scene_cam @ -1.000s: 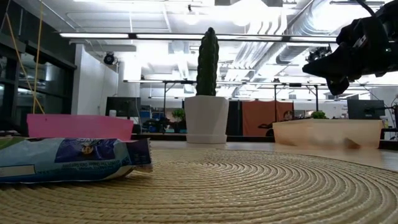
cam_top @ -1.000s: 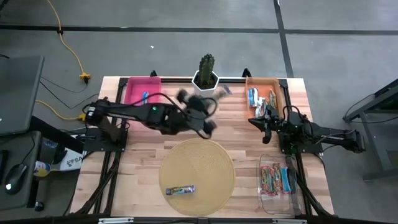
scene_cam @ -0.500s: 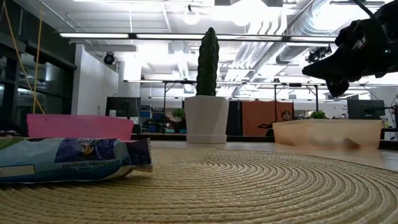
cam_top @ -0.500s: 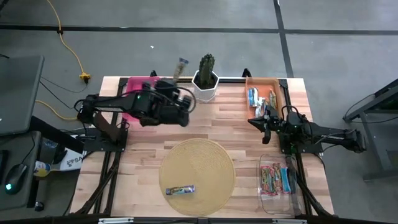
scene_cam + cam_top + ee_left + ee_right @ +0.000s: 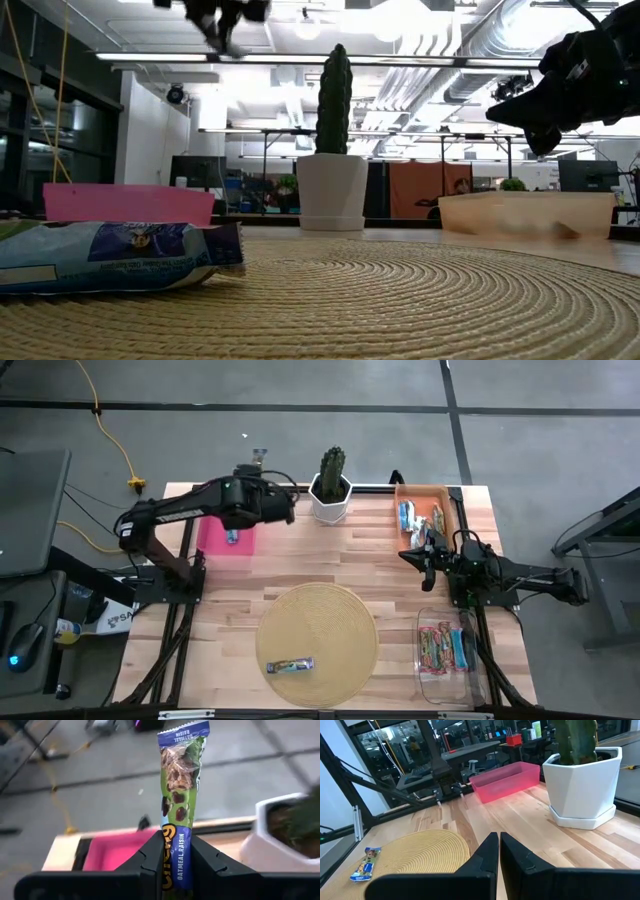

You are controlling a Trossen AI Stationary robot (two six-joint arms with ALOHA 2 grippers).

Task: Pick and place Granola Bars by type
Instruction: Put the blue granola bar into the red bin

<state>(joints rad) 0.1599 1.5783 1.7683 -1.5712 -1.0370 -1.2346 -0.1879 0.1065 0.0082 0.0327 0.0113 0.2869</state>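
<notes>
A granola bar (image 5: 178,810) in a green-and-blue wrapper stands upright between the fingers (image 5: 150,857) of the left gripper (image 5: 171,851), which pinch its lower end; the wrist view shows the bar's top rising clear above the pink bin (image 5: 117,850) and the table's far edge. Seen from above, the left gripper (image 5: 262,472) hangs over the far left of the table (image 5: 350,560), above the pink bin (image 5: 222,540), in which a small blue bar (image 5: 232,536) lies. A cactus (image 5: 331,465) in a white pot (image 5: 330,500) stands just to the right of that bin.

The right gripper (image 5: 418,555), its fingers pressed together on nothing, waits over the table's right side beside the orange bin (image 5: 452,505), which holds several bars (image 5: 408,515). More bars (image 5: 445,645) lie in the clear bin (image 5: 425,678) at the near right corner.

One bar (image 5: 290,664) rests on the near part of the round woven mat (image 5: 330,620); the low view shows it (image 5: 110,255) lying flat on the mat (image 5: 400,300), with the left gripper (image 5: 220,15) high overhead and the right gripper (image 5: 545,115) above the orange bin (image 5: 525,212).
</notes>
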